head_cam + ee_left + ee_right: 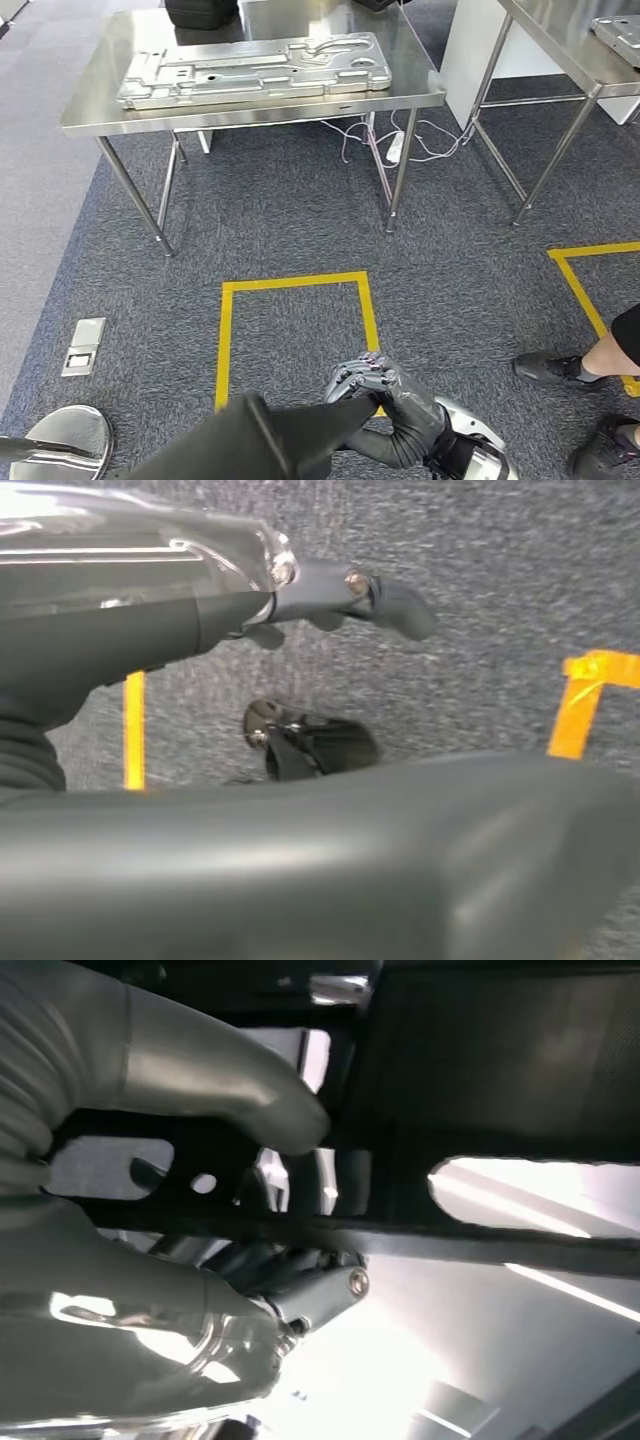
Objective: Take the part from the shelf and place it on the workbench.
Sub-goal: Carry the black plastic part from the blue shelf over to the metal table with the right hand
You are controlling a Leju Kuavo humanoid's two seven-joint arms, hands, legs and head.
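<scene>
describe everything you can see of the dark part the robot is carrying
The dark part is a flat, matte black panel, apparently metal or plastic, held low in front of the robot over the grey carpet. The right wrist view shows slots and a small round hole cut through it. The right hand grips one edge, thumb on one face, fingers on the other. In the left wrist view the left hand is over the carpet; whether it touches the part is unclear.

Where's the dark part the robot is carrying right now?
In the head view, the dark part sits low at center, held by the right hand above the yellow floor square.

Place: industrial workshop or test floor
Evidence: steel workbenches [98, 118], stamped metal panel [256, 68], yellow floor-tape squares [294, 284], grey carpet
</scene>
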